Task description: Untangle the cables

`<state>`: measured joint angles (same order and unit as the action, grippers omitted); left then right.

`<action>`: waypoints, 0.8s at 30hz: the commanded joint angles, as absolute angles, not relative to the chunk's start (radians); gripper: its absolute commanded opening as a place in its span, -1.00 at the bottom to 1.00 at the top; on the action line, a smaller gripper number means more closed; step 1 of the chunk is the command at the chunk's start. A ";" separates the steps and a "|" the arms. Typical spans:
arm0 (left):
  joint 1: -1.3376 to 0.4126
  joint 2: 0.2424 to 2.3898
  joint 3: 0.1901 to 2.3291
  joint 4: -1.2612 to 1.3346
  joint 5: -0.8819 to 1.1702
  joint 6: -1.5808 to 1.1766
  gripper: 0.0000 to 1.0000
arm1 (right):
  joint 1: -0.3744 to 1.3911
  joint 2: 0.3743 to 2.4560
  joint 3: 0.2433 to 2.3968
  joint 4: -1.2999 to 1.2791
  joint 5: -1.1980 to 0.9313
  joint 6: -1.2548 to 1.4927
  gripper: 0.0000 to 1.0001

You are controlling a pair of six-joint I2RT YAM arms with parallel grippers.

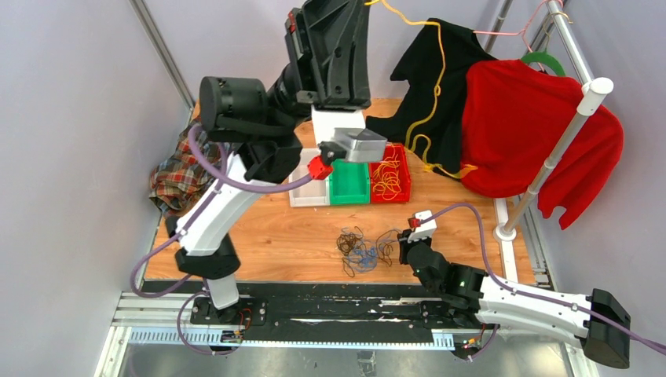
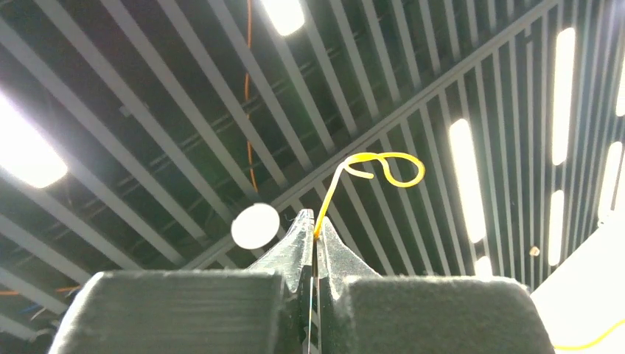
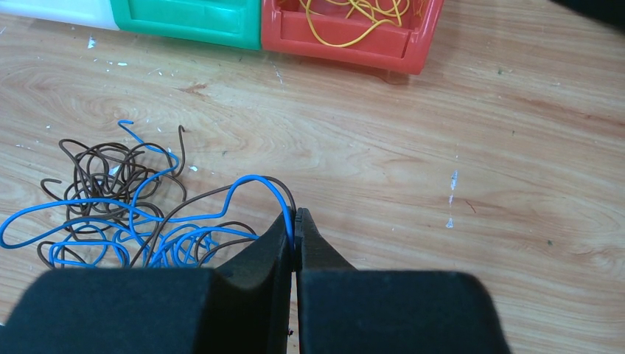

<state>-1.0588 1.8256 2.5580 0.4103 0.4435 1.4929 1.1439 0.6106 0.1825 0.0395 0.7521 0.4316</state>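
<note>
A tangle of blue and dark brown cables (image 1: 363,247) lies on the wooden table (image 1: 275,236) near the front. It also shows in the right wrist view (image 3: 125,206). My right gripper (image 1: 404,245) is low at the tangle's right edge. In its wrist view the right gripper (image 3: 295,221) is shut on a blue cable loop (image 3: 250,181), with a dark strand beside it. My left gripper (image 2: 318,225) is raised high, pointing up, and shut on a yellow cable (image 2: 383,166). That yellow cable (image 1: 442,59) hangs from the top of the frame down across the black garment.
White (image 1: 308,191), green (image 1: 349,182) and red (image 1: 390,177) bins stand mid-table; the red bin (image 3: 346,37) holds yellow cables. A plaid cloth (image 1: 179,177) lies at the left. A black garment (image 1: 451,94) and a red garment (image 1: 534,133) hang on a white rack (image 1: 561,149) at the right.
</note>
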 commanded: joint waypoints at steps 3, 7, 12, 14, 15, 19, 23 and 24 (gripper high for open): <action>-1.071 1.697 2.351 0.410 0.327 1.536 -0.99 | 1.147 0.617 0.187 0.032 0.781 0.456 -0.99; -1.061 1.725 2.336 0.373 0.274 1.509 -0.99 | 1.147 0.603 0.192 0.004 0.783 0.472 -0.99; -1.045 1.820 2.425 0.341 0.248 1.482 -0.99 | 1.147 0.586 0.184 -0.001 0.782 0.481 -0.99; -1.033 1.864 2.465 0.337 0.235 1.469 -0.99 | 1.147 0.587 0.180 -0.001 0.779 0.483 -0.99; -1.027 1.879 2.483 0.335 0.230 1.464 -0.99 | 1.147 0.587 0.178 -0.002 0.777 0.484 -0.99; -1.000 1.922 2.508 0.338 0.219 1.426 -0.99 | 1.147 0.583 0.174 -0.007 0.779 0.490 -0.99; -0.978 1.957 2.521 0.363 0.205 1.402 -0.99 | 1.147 0.573 0.169 -0.010 0.782 0.488 -0.99; -0.972 1.962 2.522 0.365 0.202 1.396 -0.99 | 1.147 0.570 0.170 -0.013 0.784 0.488 -0.99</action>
<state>-0.9932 1.9564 2.4733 0.3119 0.2352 1.4387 1.1439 0.5896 0.1822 0.0086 0.7525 0.4686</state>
